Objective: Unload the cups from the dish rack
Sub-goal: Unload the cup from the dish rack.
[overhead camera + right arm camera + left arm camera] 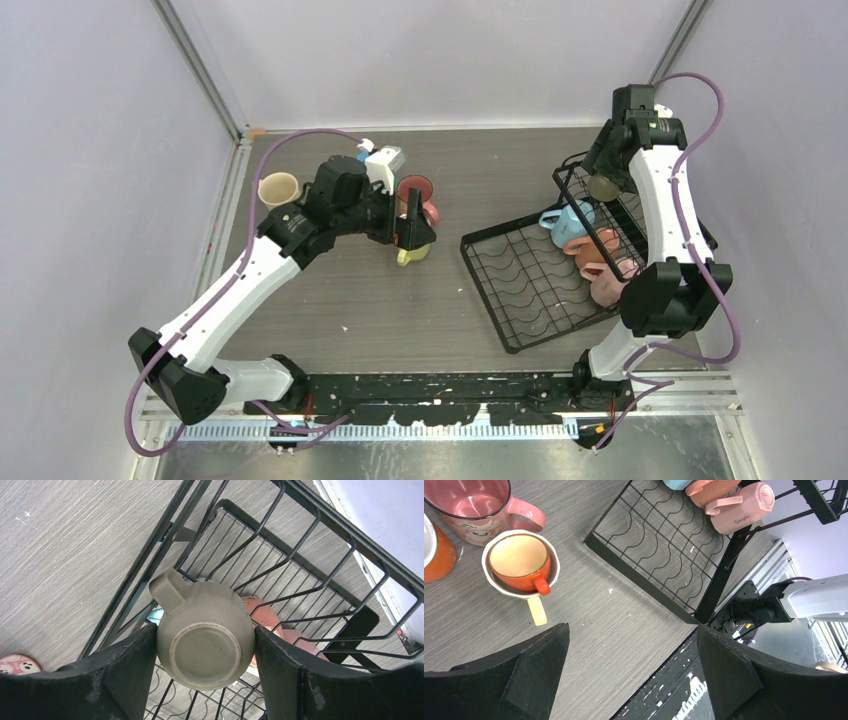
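Grey-green cup (205, 655) sits clamped between the two fingers (120, 675) of the right gripper (205, 635), its base turned to the wrist camera and its stubby handle jutting out past the fingertips. Beyond the gripper run the black wires of the dish rack (300, 545). The cup hangs by the rack's raised side, and I cannot tell whether it touches a wire. Below that gripper, inside the rack, three more cups lie tipped on their sides in a close row. A blue cup (568, 222) is nearest the gripper, then comes a salmon ribbed cup (598, 250), and a pale pink cup (610, 286) is farthest from it.

The left gripper (631, 630) hovers over the grey counter (614, 645), its fingers spread wide with nothing between them. The rack's near corner lies ahead of it on one side. On the other side, just past its fingertips, an orange cup (519, 560) stands upright, nested inside a cream cup with a yellow handle (538, 611). Farther out from the gripper a large pink mug (471, 507) stands upright close to the nested pair. A second orange cup (436, 555) shows at the edge of the wrist view, beside both. In the top view a plain cream cup (278, 188) stands upright behind this gripper, beside the arm. The left gripper's blue-and-white wrist camera shows near the pink mug.
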Action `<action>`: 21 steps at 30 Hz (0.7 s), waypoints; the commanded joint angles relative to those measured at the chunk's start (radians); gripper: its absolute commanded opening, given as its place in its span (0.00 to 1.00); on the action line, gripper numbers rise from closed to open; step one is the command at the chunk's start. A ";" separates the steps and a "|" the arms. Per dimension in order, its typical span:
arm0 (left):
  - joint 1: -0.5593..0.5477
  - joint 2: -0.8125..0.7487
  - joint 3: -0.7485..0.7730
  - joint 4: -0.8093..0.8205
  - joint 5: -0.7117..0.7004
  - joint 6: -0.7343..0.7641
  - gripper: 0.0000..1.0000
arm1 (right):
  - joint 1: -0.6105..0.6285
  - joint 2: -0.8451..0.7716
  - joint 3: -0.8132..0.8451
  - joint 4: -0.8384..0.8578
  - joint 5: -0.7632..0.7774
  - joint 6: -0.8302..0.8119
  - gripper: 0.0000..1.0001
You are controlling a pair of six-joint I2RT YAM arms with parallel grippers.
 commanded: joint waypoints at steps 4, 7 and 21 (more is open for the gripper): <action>0.004 -0.043 -0.014 0.055 -0.007 -0.002 1.00 | 0.001 -0.007 0.025 0.021 -0.015 0.001 0.61; 0.003 -0.056 -0.032 0.077 -0.015 -0.018 1.00 | 0.001 -0.026 0.046 0.003 -0.018 0.006 0.48; 0.005 -0.062 -0.066 0.165 -0.004 -0.111 1.00 | 0.002 -0.141 0.148 -0.100 0.010 0.022 0.38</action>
